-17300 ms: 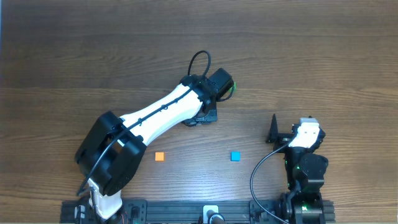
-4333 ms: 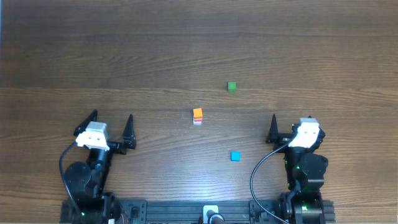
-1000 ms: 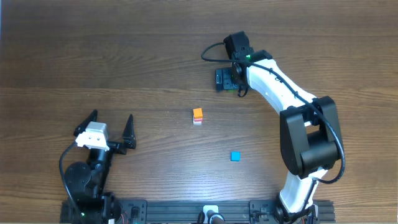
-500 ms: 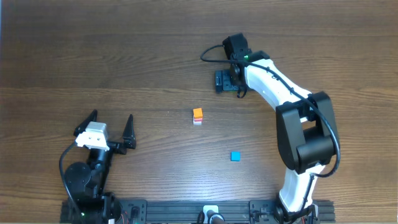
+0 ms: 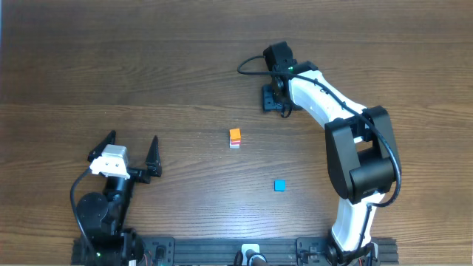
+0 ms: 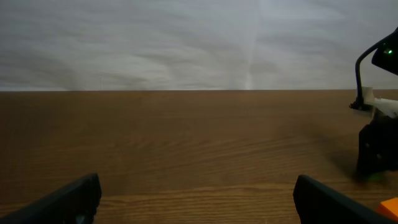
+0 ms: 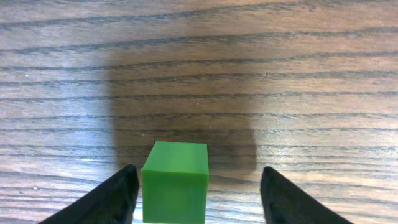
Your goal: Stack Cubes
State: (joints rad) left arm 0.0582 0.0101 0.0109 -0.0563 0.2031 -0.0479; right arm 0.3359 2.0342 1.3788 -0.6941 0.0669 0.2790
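Observation:
A green cube (image 7: 175,180) rests on the wooden table between the fingers of my right gripper (image 7: 198,182), which is open. The cube sits close to one finger (image 7: 117,194), with a wide gap to the other. In the top view my right gripper (image 5: 275,98) is at the far middle of the table, covering the cube. An orange cube (image 5: 235,134) sits on top of a red cube, which is on a white one, near the table's centre. Nearer the front lies a blue cube (image 5: 279,185), on its own. My left gripper (image 5: 134,137) stands open and empty at the front left.
The brown wooden table (image 5: 148,59) is bare around the cubes. In the left wrist view, past my left gripper (image 6: 198,182), the right arm's dark gripper (image 6: 376,149) stands on the far side, and the orange cube (image 6: 390,206) shows at the edge.
My right gripper has moved a long way across and down to the green cube. The left arm has drawn back and risen, and the orange cube has moved onto the red one; the blue cube has stayed where it was.

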